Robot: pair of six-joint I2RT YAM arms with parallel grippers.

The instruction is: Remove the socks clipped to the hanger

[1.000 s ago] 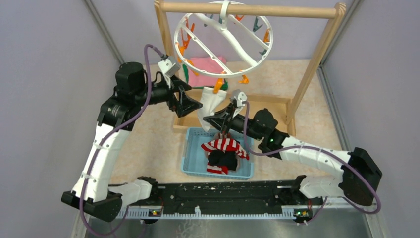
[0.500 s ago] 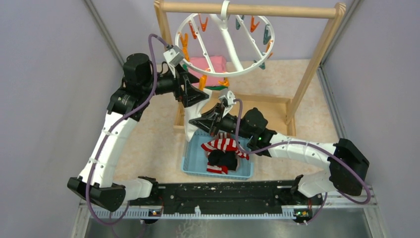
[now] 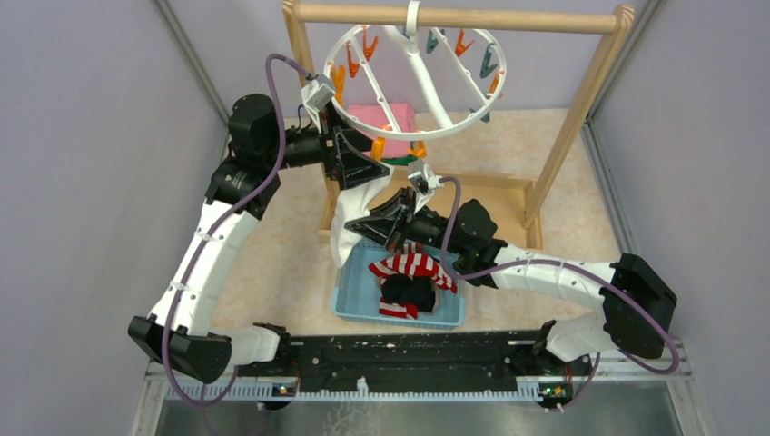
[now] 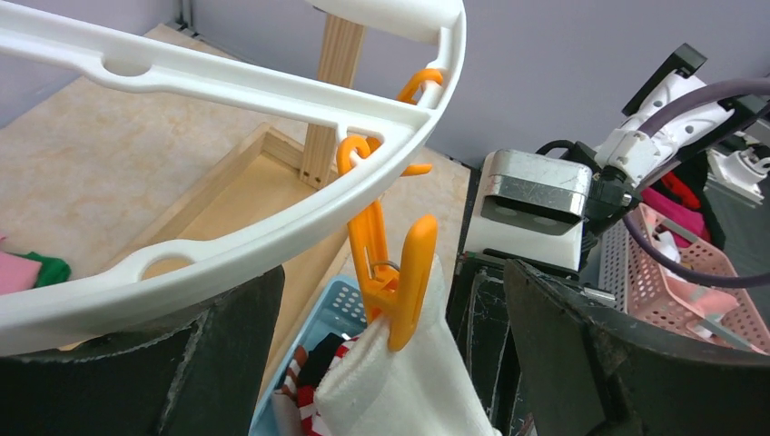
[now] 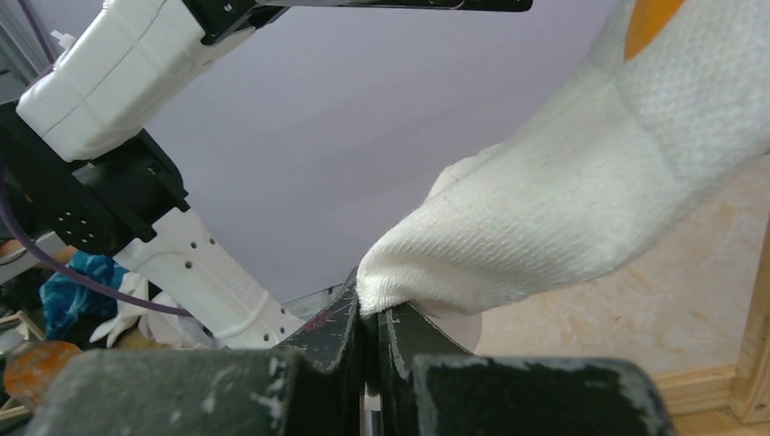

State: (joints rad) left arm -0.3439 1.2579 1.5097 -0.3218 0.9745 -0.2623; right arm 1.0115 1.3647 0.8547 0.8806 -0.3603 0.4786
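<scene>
The white ring hanger (image 3: 413, 84) hangs from the wooden rack's top bar. One white sock (image 3: 349, 218) hangs from an orange clip (image 3: 377, 145) on the ring's near rim. My left gripper (image 3: 352, 168) is open just under the rim. In the left wrist view (image 4: 395, 363) its jaws stand wide on either side of the clip (image 4: 399, 282) and the sock's cuff (image 4: 409, 391), not touching them. My right gripper (image 3: 380, 220) is shut on the sock's lower end; the right wrist view (image 5: 370, 313) shows the sock (image 5: 563, 200) pinched there and stretched.
A blue basket (image 3: 354, 300) below holds a red-and-white striped sock (image 3: 413, 265) and a black sock (image 3: 409, 292). A folded pink cloth (image 3: 386, 118) lies behind. The wooden rack (image 3: 463, 18) has posts and a base frame around the hanger. Purple walls close both sides.
The ring has swung and tilted. My left gripper has risen to the rim's orange clip. My right gripper has moved left with the white sock's end, pulling it taut.
</scene>
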